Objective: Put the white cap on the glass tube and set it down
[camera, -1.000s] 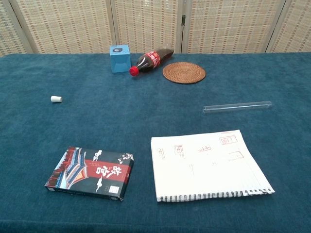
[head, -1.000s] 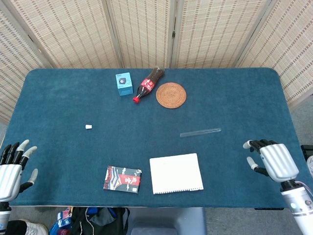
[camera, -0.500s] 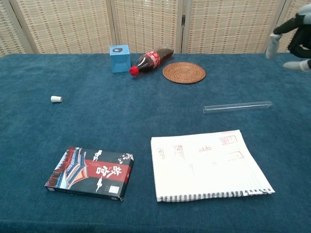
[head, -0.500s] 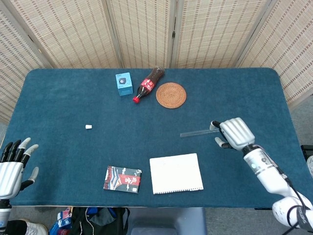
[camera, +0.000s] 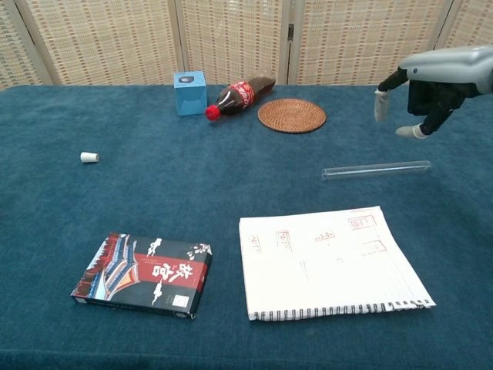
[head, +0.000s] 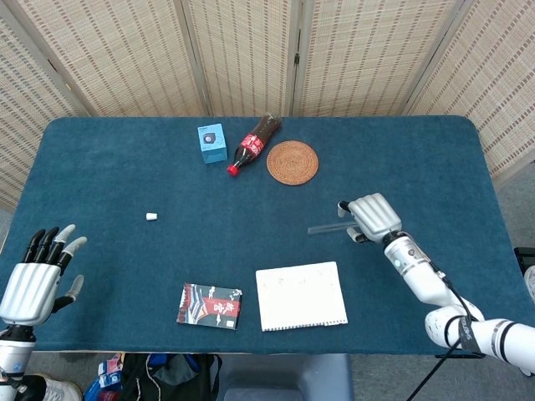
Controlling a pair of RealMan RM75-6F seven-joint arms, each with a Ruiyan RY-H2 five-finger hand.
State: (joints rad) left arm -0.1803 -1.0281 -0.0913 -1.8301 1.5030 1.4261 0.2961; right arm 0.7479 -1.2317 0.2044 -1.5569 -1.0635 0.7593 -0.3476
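Seen from the head camera, the right hand [head: 368, 217] is poised with fingers apart over the clear glass tube [head: 328, 227], nothing grasped; the left hand [head: 38, 280] is spread empty, well apart from the small white cap [head: 151, 216]. A careless touch could roll the tube away. From the chest camera, the dark capped cola bottle [camera: 239, 95] lies tipped beside the round woven coaster [camera: 291, 116].
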